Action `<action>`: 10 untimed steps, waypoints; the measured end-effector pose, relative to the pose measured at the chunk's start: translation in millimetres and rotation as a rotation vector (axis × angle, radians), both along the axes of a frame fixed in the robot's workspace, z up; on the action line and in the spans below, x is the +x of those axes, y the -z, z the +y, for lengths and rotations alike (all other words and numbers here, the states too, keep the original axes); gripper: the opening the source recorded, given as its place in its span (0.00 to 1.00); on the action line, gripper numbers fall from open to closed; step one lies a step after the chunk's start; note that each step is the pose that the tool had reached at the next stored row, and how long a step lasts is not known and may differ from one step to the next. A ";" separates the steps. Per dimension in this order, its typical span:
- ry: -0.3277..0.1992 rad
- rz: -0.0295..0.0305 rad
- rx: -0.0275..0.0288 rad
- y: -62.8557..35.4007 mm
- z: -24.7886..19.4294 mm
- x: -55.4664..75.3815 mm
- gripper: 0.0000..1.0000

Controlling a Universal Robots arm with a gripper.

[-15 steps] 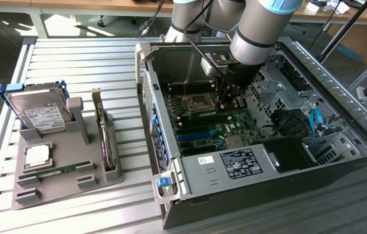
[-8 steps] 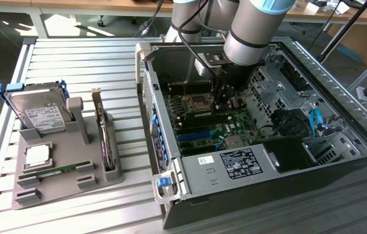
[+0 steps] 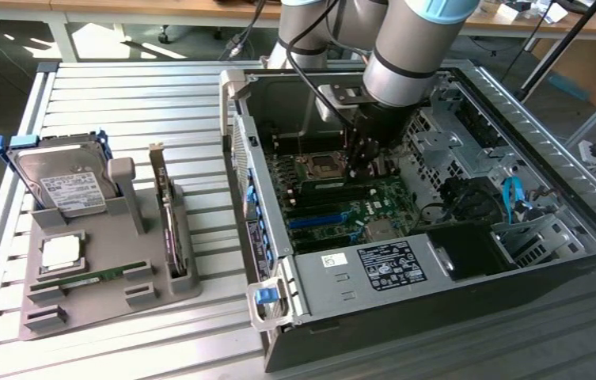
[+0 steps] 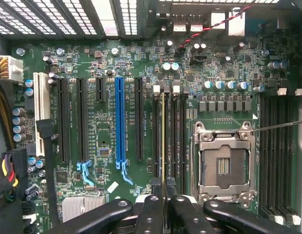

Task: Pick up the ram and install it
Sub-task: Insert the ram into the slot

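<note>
The ram (image 4: 163, 136) appears edge-on in the wrist view as a thin yellowish-green line running away from my gripper (image 4: 163, 197). The gripper is shut on the ram, with one black finger (image 4: 150, 212) on each side of it. The stick runs lengthwise along the black memory slots (image 4: 176, 136), among them and beside the empty processor socket (image 4: 223, 163). Whether it touches a slot I cannot tell. In the exterior view my gripper (image 3: 366, 162) reaches down into the open computer case (image 3: 551, 198), just over the motherboard (image 3: 351, 202).
On the exterior view's left, a grey holder (image 3: 161, 289) carries a hard drive (image 3: 66, 186), a square silver chip (image 3: 60, 252), an upright dark card (image 3: 171, 226) and another green stick (image 3: 86, 279). Inside the case are blue cables (image 3: 511, 198), a power supply (image 3: 388, 265) and metal drive cages (image 3: 456, 134).
</note>
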State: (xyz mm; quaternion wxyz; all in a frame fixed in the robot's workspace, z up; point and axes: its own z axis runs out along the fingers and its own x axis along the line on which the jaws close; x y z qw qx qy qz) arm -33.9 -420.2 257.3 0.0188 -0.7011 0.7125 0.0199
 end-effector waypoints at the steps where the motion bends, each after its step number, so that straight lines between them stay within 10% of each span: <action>1: 0.000 0.0000 0.0001 0.1 0.0 0.7 0.12; 10: 0.000 0.0001 -0.0002 8.4 0.3 3.2 0.12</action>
